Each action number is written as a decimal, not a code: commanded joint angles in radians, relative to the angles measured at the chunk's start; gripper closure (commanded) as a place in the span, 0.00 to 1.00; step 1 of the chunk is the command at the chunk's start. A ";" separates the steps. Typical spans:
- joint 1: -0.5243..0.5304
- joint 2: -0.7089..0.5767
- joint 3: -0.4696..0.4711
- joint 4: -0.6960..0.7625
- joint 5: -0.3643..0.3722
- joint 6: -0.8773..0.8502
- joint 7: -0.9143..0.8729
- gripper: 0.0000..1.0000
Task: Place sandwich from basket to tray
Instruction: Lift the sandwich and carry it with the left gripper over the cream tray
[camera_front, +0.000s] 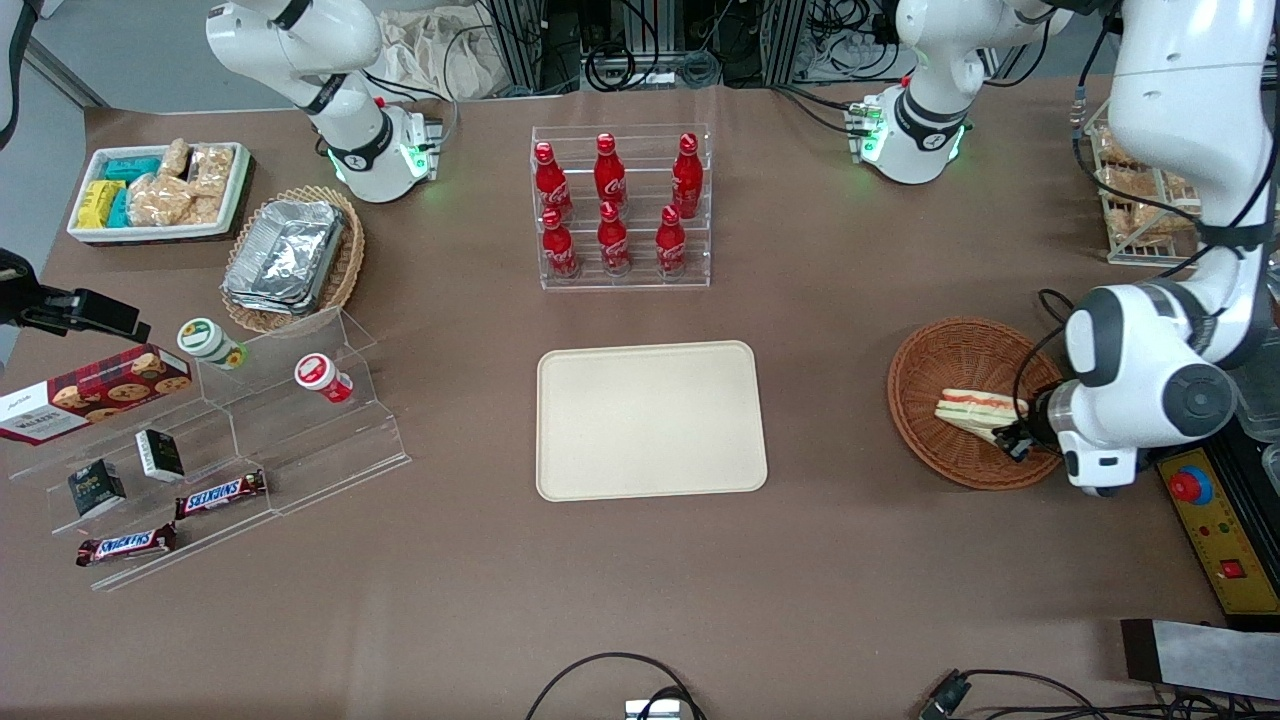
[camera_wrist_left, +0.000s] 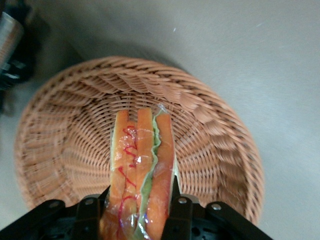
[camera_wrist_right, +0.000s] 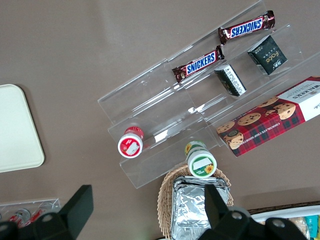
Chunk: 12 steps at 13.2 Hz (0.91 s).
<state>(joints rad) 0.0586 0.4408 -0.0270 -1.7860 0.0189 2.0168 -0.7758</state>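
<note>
1. My fingers (camera_wrist_left: 172, 212) are pinching the sandwich (camera_wrist_left: 142, 170) from both sides, inside the basket (camera_wrist_left: 220, 140)
2. The front and right wrist views are showing the tray (camera_front: 650, 420) lying bare mid-worktop, well apart

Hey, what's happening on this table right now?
The working arm's gripper is down in the round reddish-brown wicker basket, with its fingers closed on the clear-wrapped triangular sandwich. The sandwich is in the basket, not visibly raised above it. The flat cream rectangular tray where it is meant to go has nothing on it and lies beside the basket, toward the parked arm's end of the table.
</note>
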 joint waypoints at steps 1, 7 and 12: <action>-0.006 -0.025 -0.037 0.137 0.000 -0.171 0.044 1.00; -0.008 0.024 -0.333 0.388 -0.007 -0.324 0.124 1.00; -0.193 0.235 -0.407 0.425 0.018 -0.219 0.138 1.00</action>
<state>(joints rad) -0.0596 0.5625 -0.4358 -1.4232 0.0136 1.8012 -0.6645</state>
